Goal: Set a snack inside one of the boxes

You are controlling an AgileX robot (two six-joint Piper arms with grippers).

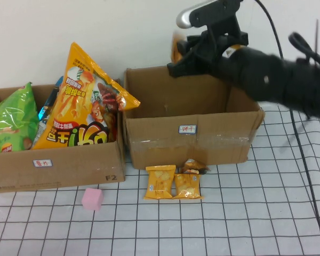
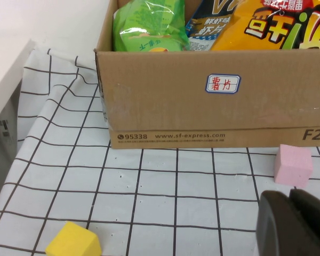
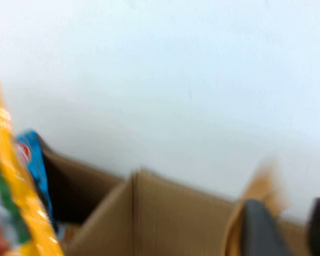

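My right gripper (image 1: 177,64) hangs above the back left of the right cardboard box (image 1: 189,140). Its fingers (image 3: 260,230) stand apart, with bare wall showing between them. A blurred orange snack packet (image 1: 174,49) is at the gripper; in the right wrist view the packet (image 3: 258,192) lies against one finger, over the box's far wall (image 3: 165,218). Three small orange packets (image 1: 160,182) lie on the cloth in front of that box. The left box (image 1: 58,165) holds big chip bags (image 1: 82,104). My left gripper (image 2: 291,216) is shut and empty, over the cloth near a pink cube (image 2: 293,165).
The pink cube (image 1: 92,198) sits in front of the left box. A yellow cube (image 2: 73,246) lies near the table's left edge. The white wall stands close behind both boxes. The checked cloth (image 1: 256,213) covers the table.
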